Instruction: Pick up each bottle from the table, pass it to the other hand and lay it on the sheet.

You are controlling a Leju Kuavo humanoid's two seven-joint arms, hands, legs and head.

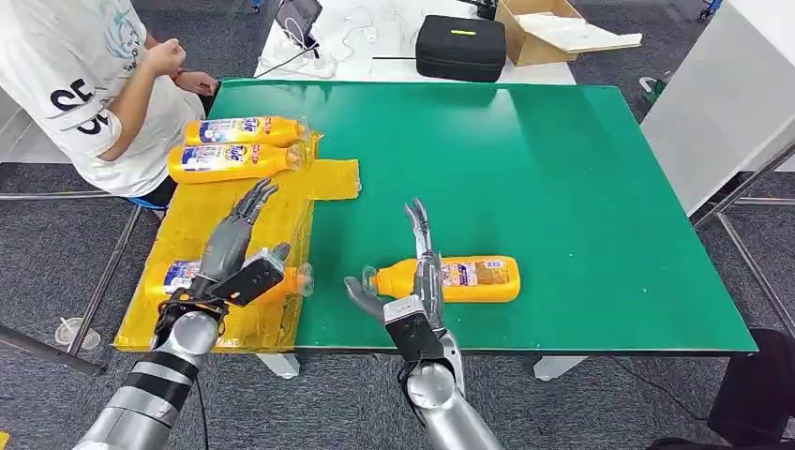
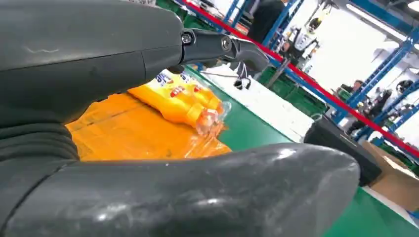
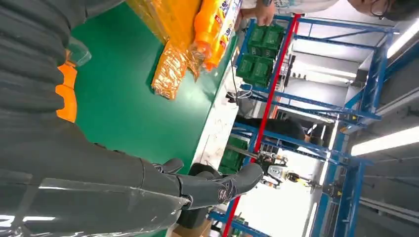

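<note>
Our left hand (image 1: 236,246) hovers with its fingers stretched out and apart, holding nothing, above the yellow sheet (image 1: 202,220) that covers the left end of the green worktop (image 1: 562,169). Under its wrist, on the near part of the sheet, lies one orange bottle (image 1: 178,277), partly hidden by the hand. Two more bottles lie side by side on the far end of the sheet, the farther bottle (image 1: 246,130) and the nearer of the pair (image 1: 234,160), both with their caps pointing toward the bare green. Beyond the far left corner of the sheet we see a person (image 1: 89,84) in a white shirt. To the right of the sheet, our right hand (image 1: 417,281) is spread open, gripping nothing, just over the neck end of the last bottle (image 1: 469,278), which lies on its side on the bare green near the front edge. Behind the worktop, well beyond the sheet, sit a black case (image 1: 461,47) and a cardboard box (image 1: 548,30).
</note>
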